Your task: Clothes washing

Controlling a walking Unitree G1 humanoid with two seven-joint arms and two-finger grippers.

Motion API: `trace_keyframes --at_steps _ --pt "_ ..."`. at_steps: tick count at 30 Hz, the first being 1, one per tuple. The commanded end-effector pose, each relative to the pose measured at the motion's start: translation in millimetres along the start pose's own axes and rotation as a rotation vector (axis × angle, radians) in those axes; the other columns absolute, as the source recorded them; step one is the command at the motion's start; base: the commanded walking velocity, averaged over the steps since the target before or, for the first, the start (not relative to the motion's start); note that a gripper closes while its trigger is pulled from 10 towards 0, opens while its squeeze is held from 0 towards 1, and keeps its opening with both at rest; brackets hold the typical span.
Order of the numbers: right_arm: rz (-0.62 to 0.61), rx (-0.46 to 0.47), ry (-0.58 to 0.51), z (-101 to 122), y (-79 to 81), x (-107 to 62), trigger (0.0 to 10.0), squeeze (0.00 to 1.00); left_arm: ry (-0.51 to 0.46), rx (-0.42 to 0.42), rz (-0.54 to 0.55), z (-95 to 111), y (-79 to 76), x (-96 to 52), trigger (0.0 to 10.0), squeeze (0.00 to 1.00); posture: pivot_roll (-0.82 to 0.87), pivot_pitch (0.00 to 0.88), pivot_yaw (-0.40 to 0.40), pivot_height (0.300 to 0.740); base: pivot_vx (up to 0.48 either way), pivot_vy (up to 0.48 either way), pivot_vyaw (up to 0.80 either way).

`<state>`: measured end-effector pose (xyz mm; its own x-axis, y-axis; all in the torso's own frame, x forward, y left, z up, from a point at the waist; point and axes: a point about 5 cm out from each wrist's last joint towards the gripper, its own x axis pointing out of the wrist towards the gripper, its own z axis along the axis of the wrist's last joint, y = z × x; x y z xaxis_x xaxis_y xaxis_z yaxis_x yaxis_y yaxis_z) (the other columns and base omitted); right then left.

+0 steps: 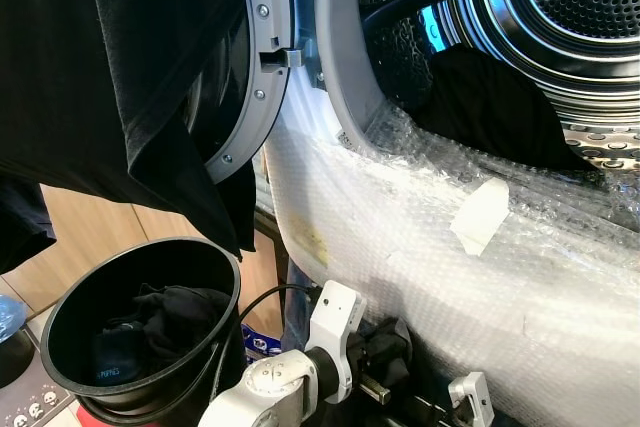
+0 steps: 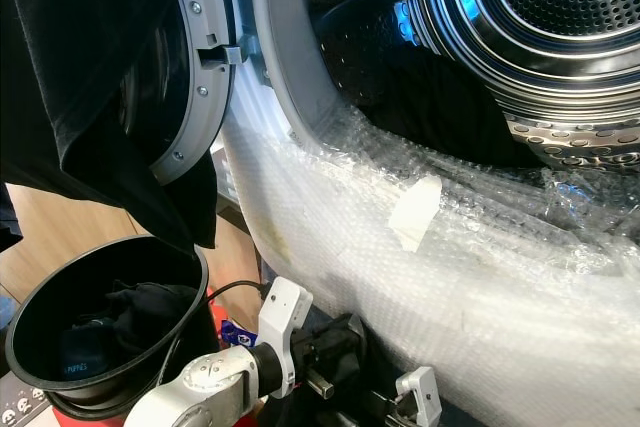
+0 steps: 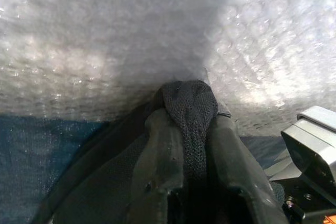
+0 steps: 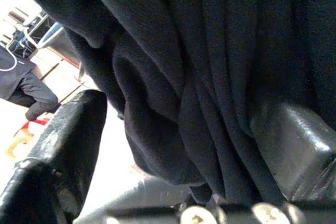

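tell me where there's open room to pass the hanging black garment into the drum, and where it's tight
Open: the upper drum, above the dark clothing already lying on its lower left. Tight: the left, where the hanging black garment drapes over the open door, and below, where the left gripper, shut on dark fabric, presses the bubble wrap. The bucket holds clothes.

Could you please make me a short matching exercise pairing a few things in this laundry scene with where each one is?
Things:
1. bucket
2. tape strip
3. dark garment
4. left gripper

Places:
A. stuck on the bubble wrap
B. lying inside the drum
C. low against the machine's wrapped front, shut on black cloth
D. on the floor below the open door

Pairs: 1-D, 2-A, 3-B, 4-C
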<state>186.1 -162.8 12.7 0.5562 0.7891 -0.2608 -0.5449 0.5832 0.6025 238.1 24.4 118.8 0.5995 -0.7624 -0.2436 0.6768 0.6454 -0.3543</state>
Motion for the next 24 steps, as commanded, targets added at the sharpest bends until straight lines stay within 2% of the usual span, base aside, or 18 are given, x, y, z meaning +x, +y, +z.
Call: trace_keyframes --at_steps 1,3,7,9,10,11,12,13,14,15,17,19,21,24 --pt "0.03 0.005 -0.012 4 4.1 3.0 10.0 0.0 -0.008 -0.024 -0.006 5 -6.5 7.2 0.0 0.0 0.14 0.029 -0.014 0.74 0.0 0.0 0.0" --pt "0.004 0.007 -0.023 9 0.6 2.6 10.0 0.0 0.03 -0.043 0.05 0 -3.8 12.9 0.0 0.0 0.14 0.029 -0.014 0.74 0.0 0.0 0.0" --pt "-0.042 0.003 -0.04 13 -6.2 3.3 10.0 0.0 0.054 -0.075 0.049 -3 -6.1 19.1 0.0 0.0 0.14 0.031 -0.016 0.74 0.0 0.0 0.0" --pt "-0.029 -0.006 -0.041 14 -4.5 4.6 10.0 0.0 0.046 -0.144 -0.003 -4 -11.0 22.7 0.0 0.0 0.13 0.031 -0.016 0.74 0.0 0.0 0.0" --pt "-0.026 -0.007 -0.042 14 -3.8 4.9 10.0 0.0 0.042 -0.162 -0.025 -3 -12.9 23.0 0.0 0.0 0.13 0.031 -0.016 0.74 0.0 0.0 0.0" --pt "-0.011 -0.019 -0.041 14 -1.6 5.4 10.0 0.0 0.037 -0.178 -0.114 -1 -20.8 21.1 0.0 0.0 0.13 0.031 -0.016 0.74 0.0 0.0 0.0" --pt "-0.011 -0.019 -0.041 14 -1.6 5.4 10.0 0.0 0.037 -0.178 -0.114 -1 -20.8 21.1 0.0 0.0 0.13 0.031 -0.016 0.74 0.0 0.0 0.0" --pt "-0.004 -0.042 -0.03 12 -0.1 5.2 10.0 0.0 0.038 -0.173 -0.201 1 -28.8 17.2 0.0 0.0 0.13 0.028 -0.014 0.74 0.0 0.0 0.0" --pt "-0.004 -0.042 -0.03 12 -0.1 5.2 10.0 0.0 0.038 -0.173 -0.201 1 -28.8 17.2 0.0 0.0 0.13 0.028 -0.014 0.74 0.0 0.0 0.0" --pt "0.002 -0.061 -0.024 10 0.4 4.3 10.0 0.0 0.054 -0.159 -0.285 0 -35.8 12.0 0.0 0.0 0.14 0.026 -0.014 0.74 0.0 0.0 0.0" --pt "0.008 -0.071 -0.014 8 0.5 3.0 10.0 0.0 0.07 -0.133 -0.315 -2 -37.6 8.4 0.0 0.0 0.14 0.026 -0.012 0.74 0.0 0.0 0.0" --pt "0.036 -0.109 0.02 3 1.1 -3.3 10.0 0.0 0.108 -0.06 -0.401 -6 -40.4 -4.3 0.0 0.0 0.13 0.023 -0.009 0.74 0.0 0.0 0.0" --pt "0.043 -0.12 0.027 3 1.4 -4.8 10.0 0.0 0.113 -0.047 -0.418 -7 -40.5 -7.2 0.0 0.0 0.13 0.022 -0.007 0.74 0.0 0.0 0.0" --pt "0.109 -0.173 0.073 -2 7.1 -15.8 10.0 0.0 0.133 -0.007 -0.491 -10 -39.8 -23.8 0.0 0.0 0.13 0.021 -0.005 0.74 0.0 0.0 0.0"
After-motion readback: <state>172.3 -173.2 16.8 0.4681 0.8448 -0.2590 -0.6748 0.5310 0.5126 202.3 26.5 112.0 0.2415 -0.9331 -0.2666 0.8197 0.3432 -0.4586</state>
